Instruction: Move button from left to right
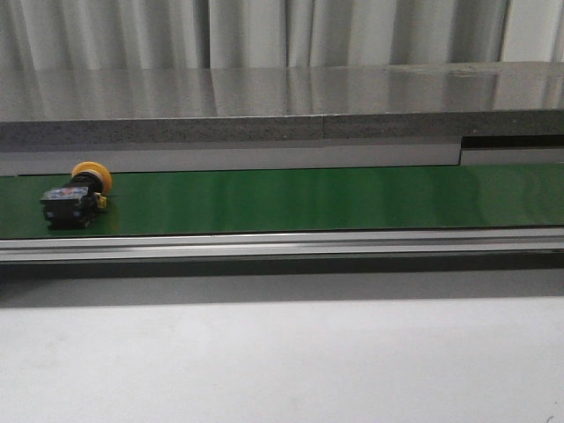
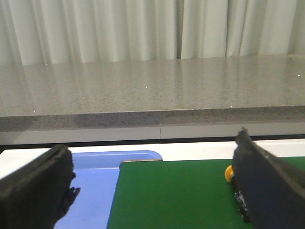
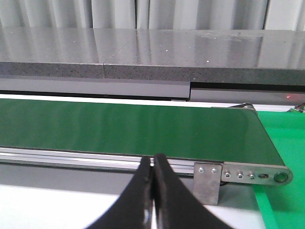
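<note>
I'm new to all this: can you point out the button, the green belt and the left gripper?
button (image 1: 91,176), front view, on its yellow cap.
green belt (image 1: 308,198), front view, on its bare middle.
left gripper (image 2: 152,191), left wrist view, midway between its fingertips.

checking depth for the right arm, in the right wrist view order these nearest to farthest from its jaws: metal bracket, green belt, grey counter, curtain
1. metal bracket, just beside the shut right gripper, on the conveyor's near rail.
2. green belt, directly beyond the rail.
3. grey counter, behind the belt.
4. curtain, at the very back.
</note>
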Controlling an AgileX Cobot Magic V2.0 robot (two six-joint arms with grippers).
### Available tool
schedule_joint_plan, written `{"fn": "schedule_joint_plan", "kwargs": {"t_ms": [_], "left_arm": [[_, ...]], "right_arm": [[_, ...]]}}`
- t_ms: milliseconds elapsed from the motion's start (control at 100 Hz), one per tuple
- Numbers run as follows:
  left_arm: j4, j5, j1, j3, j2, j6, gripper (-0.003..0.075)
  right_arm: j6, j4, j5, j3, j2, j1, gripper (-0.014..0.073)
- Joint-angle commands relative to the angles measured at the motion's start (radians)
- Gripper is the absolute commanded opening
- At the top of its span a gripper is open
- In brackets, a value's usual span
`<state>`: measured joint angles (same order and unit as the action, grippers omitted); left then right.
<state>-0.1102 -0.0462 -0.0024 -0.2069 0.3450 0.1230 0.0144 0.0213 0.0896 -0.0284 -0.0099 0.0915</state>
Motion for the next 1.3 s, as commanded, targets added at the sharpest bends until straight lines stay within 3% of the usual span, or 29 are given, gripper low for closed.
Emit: {"fn": "schedule_joint_plan", "kwargs": {"t_ms": [0, 80, 350, 930, 1190, 1290], "left_arm": [[-0.007, -0.09, -0.007, -0.027, 0.006, -0.001, 0.057], [-0.007, -0.09, -0.007, -0.027, 0.006, -0.001, 0.0462], [-0.007, -0.03, -0.007, -0.027, 0.006, -0.001, -0.0023], [-0.007, -0.022, -0.007, -0.027, 0.006, -0.001, -0.0021], [-0.007, -0.022, -0.007, -0.027, 0.006, -0.001, -0.0021], [-0.007, -0.022, -0.007, -0.027, 0.006, -0.001, -0.002]], "right_arm": [[0.001, -0.01, -0.078, 0.018, -0.018, -0.004, -0.0067], [0.001, -0.01, -0.078, 0.018, -0.018, -0.004, -0.0067], [0.001, -0.01, -0.078, 0.018, -0.018, -0.004, -0.0067], [0.001, -0.01, -0.078, 0.018, -0.018, -0.004, -0.0067], [0.001, -0.009, -0.169, 0.023, -0.018, -0.004, -0.0067], [0.001, 0.041, -0.144, 0.062, -0.016, -0.004, -0.0067]]}}
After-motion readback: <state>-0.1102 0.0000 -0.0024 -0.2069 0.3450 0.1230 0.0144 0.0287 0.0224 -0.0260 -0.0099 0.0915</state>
